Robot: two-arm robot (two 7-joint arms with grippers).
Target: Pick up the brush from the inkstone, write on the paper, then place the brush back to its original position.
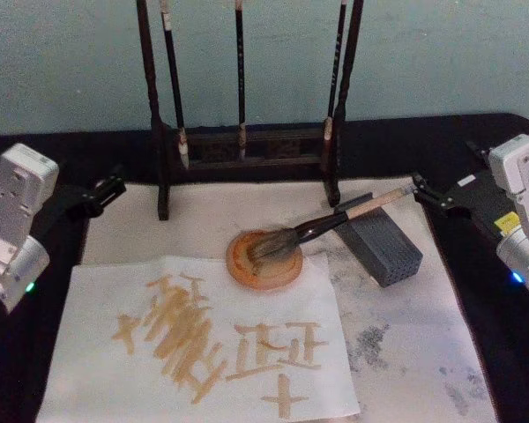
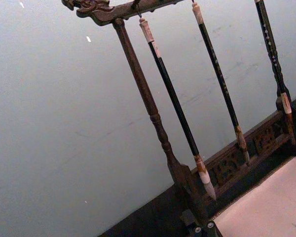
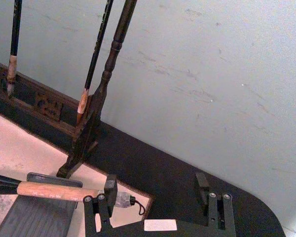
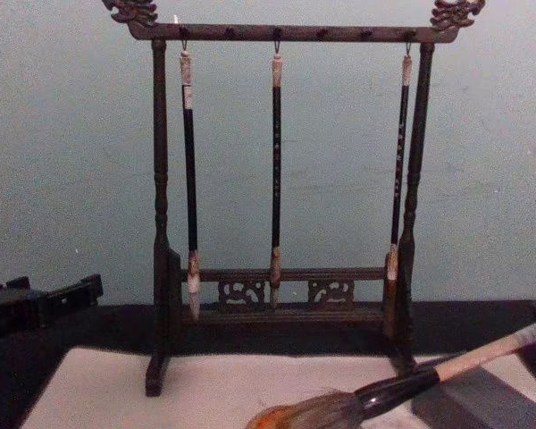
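The brush (image 1: 335, 220) lies slanted, its bushy head on the round orange-brown inkstone (image 1: 247, 271) and its pale handle propped on a grey block (image 1: 386, 254). In the chest view the brush (image 4: 429, 375) shows low at the right. My right gripper (image 1: 441, 176) is open at the handle's end. In the right wrist view the whitish cap of the brush (image 3: 54, 190) sits just beside one finger (image 3: 110, 187) of that gripper (image 3: 158, 190). The paper (image 1: 203, 344), marked with brown strokes, lies in front of the inkstone. My left gripper (image 1: 101, 189) is parked open at the far left.
A dark wooden rack (image 1: 247, 145) with three thin hanging brushes stands behind the inkstone, close to both arms. An off-white felt mat (image 1: 406, 352) with grey stains lies under everything on a black table. A pale wall is right behind the rack.
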